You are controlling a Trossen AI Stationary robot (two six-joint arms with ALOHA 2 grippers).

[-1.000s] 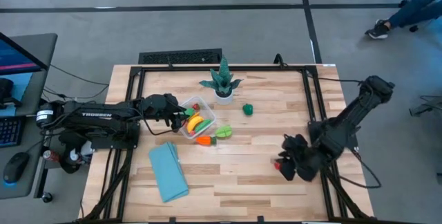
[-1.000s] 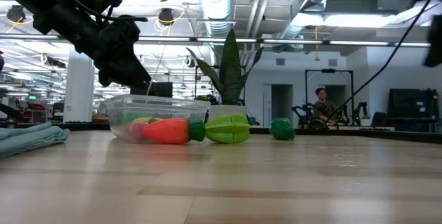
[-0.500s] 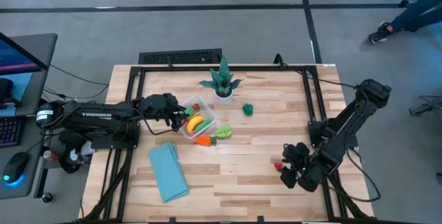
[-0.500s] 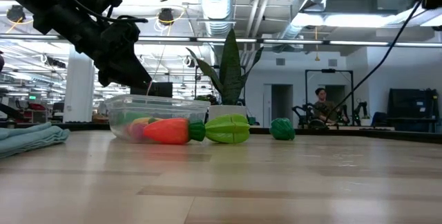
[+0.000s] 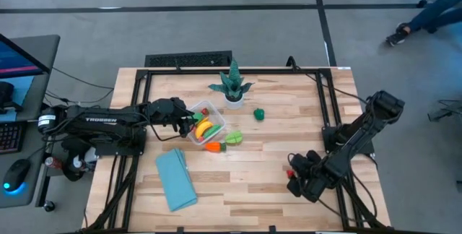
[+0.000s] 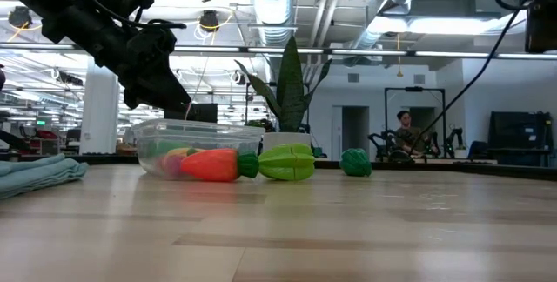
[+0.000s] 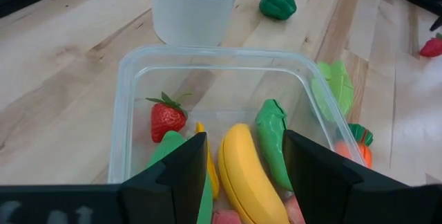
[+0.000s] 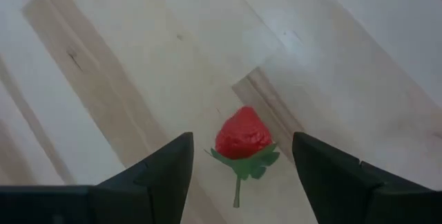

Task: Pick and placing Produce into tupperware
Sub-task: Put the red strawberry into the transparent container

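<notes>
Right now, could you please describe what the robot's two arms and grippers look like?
Both arms are dark, near black. The left arm carries white lettering along its link; the left gripper and right gripper each have two broad dark fingers. Black cables trail beside the right arm.

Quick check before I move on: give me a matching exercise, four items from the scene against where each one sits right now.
Items:
1. yellow toy banana
2. red toy strawberry with a green leafy stem
3. dark green toy pepper
4. folded light-blue cloth

Places:
A. bare table, beside the white pot
B. inside the clear plastic tupperware
C. table's near-left area, clear of both arms
D. bare wood between the open fingers of the right claw

Pairs: 1-B, 2-D, 3-A, 4-C
</notes>
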